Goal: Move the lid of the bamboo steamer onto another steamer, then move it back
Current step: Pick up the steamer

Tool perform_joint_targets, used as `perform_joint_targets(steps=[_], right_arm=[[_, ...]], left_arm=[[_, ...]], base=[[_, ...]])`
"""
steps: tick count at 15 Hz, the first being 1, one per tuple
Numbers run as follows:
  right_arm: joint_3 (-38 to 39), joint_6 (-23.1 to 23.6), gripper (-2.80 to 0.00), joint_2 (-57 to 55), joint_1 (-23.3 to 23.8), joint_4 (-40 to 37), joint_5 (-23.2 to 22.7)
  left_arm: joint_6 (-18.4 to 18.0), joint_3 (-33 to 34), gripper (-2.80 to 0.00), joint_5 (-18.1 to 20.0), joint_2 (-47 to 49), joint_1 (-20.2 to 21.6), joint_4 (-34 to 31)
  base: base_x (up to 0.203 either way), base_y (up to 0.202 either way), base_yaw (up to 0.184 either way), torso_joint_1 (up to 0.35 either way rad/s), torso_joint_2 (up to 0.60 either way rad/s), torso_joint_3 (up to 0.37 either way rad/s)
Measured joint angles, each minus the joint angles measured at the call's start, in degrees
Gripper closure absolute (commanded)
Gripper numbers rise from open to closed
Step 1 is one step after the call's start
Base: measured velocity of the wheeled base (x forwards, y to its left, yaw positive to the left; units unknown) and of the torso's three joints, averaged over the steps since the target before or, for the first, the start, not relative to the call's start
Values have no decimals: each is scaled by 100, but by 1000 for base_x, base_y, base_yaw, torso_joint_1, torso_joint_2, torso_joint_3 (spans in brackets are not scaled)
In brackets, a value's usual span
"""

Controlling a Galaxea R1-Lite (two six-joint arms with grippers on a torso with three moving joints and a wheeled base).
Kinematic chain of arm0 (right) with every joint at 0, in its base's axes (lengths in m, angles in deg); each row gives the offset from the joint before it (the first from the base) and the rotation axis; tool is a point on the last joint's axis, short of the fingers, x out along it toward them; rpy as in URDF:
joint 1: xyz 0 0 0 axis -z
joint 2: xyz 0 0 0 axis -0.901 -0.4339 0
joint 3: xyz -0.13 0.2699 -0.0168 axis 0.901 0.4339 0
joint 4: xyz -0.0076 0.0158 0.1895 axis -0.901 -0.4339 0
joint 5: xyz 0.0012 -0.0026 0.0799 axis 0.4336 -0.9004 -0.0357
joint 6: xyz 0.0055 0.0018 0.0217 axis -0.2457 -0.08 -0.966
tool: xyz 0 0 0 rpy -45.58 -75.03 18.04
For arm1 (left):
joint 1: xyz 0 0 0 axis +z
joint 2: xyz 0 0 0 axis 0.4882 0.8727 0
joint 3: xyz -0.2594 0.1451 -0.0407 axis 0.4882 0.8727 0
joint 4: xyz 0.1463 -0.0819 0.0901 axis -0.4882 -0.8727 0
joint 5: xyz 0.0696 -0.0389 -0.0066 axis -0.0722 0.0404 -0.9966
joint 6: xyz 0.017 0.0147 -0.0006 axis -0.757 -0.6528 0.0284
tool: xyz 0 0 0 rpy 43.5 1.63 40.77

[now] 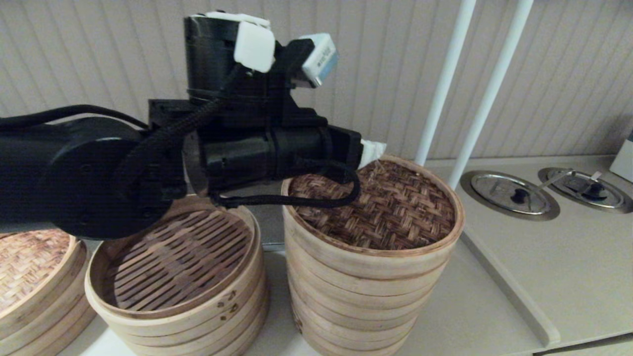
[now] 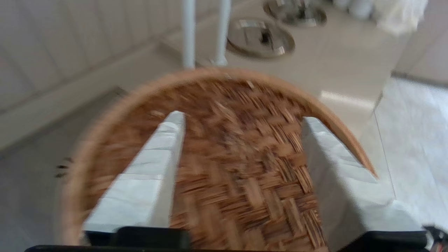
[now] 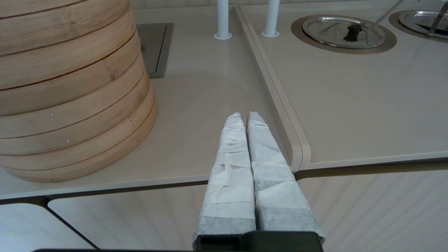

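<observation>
The bamboo steamer lid, dark herringbone weave in a pale hoop, lies on top of the tall steamer stack, whose inside it hides. My left gripper hangs just over the lid's far edge. In the left wrist view the left gripper is open, its white-wrapped fingers spread wide above the lid with nothing gripped. My right gripper is shut and empty, parked low by the counter's front edge beside the tall stack.
A shorter open steamer with a slatted floor stands left of the tall stack. A paler tan-woven lid sits at the far left. Two white poles rise behind. Steel round lids are set in the counter on the right.
</observation>
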Motion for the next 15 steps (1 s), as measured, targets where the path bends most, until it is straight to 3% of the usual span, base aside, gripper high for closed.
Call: perform_joint_targets(steps=[15], right_arm=[[2, 0, 0, 1, 0, 0, 0]], left_arm=[[-270, -282, -280, -183, 990, -127, 179]], base=[[0, 0, 0, 0, 0, 0]])
